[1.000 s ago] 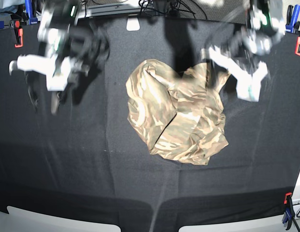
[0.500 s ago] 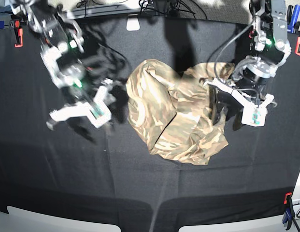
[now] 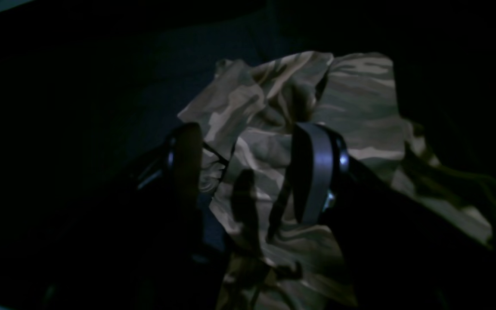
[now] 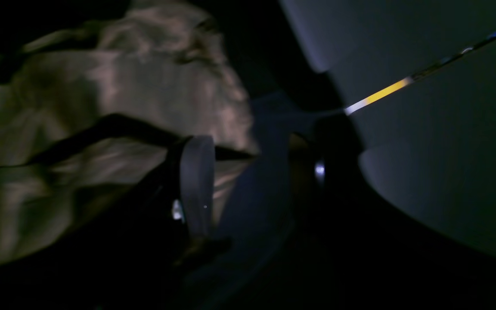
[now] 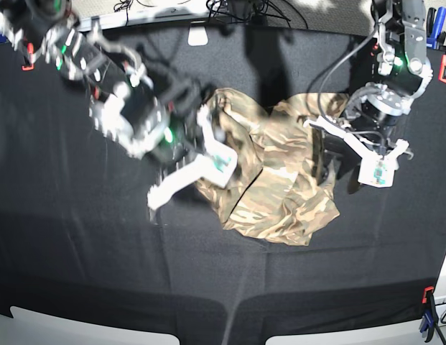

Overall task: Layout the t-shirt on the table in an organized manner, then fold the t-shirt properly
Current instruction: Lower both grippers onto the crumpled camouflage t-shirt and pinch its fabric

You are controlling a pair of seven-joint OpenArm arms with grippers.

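- Your t-shirt [image 5: 269,172] lies crumpled in a rounded heap near the middle of the table [image 5: 79,251], folds running across it and no sleeve or hem laid flat.
- Your left gripper [image 5: 348,162] sits at the heap's edge on the base view's right. In the left wrist view its jaws stand well apart over camouflage cloth, one finger [image 3: 314,172] above the fabric and the other near the shirt's edge – nothing is pinched between them.
- Your right gripper [image 5: 190,169] is at the opposite edge of the heap, on the base view's left, and it is blurred there.
- From the right wrist view the right gripper's jaws are parted about halfway. One finger [image 4: 196,185] is in front of the shirt's border, the other over bare black cloth; no fabric is clamped between them, as far as the dim picture shows.
- Whether either gripper actually touches the shirt you cannot tell – both wrist views are very dark.
- A red clamp [image 5: 445,68] and a blue clamp [image 5: 431,32] hold the black cloth at the far corner beside the left arm.
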